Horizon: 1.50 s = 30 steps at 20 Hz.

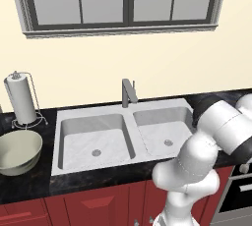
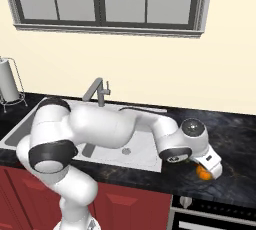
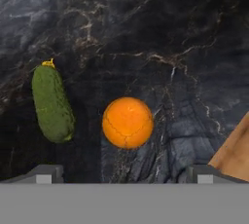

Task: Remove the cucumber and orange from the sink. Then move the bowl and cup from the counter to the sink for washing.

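released pincer (image 3: 124,177) hangs spread above the orange (image 3: 127,122); cucumber (image 3: 52,104) lies beside on counter (image 3: 146,33).

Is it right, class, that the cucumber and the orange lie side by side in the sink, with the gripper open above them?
Not quite. The cucumber and orange lie side by side on the black counter, not in the sink, as the hand view shows. The gripper is open above them.

Two base views sharing sink (image 1: 123,136); hand view downward, close.

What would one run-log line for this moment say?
gripper: open | orange, cucumber: on counter | sink: no produce | bowl: on counter
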Tool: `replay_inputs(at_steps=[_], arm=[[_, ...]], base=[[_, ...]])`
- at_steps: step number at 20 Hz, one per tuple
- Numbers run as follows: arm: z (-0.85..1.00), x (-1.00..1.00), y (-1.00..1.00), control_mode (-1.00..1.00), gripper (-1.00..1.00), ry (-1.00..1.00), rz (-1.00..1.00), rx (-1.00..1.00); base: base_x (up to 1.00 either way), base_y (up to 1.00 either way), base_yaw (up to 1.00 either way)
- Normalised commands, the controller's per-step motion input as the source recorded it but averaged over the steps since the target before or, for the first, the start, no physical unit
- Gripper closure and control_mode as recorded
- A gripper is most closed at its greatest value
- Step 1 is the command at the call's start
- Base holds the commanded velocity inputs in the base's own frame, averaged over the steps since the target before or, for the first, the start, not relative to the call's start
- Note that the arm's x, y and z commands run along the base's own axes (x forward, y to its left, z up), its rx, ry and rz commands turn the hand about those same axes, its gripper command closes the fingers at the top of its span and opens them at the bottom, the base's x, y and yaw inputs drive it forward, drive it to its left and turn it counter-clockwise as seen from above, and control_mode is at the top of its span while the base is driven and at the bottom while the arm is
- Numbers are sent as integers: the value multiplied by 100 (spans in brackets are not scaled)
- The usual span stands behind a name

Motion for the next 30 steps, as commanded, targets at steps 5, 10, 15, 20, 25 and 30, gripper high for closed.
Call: replay_inputs(at_steps=[5,10,15,20,25,30], arm=[[26,-14,45,-100,-100,0,21,-13],[31,-9,49,-100,-100,5,20,-14],[21,-9,46,-100,-100,15,14,-5],[13,-3,43,-100,-100,12,4,0],[16,-4,45,-100,-100,8,7,5],[10,-7,47,-100,-100,10,6,9]], base=[[0,0,0],[0,0,0],[0,0,0],[0,0,0],[0,0,0],[0,0,0]])
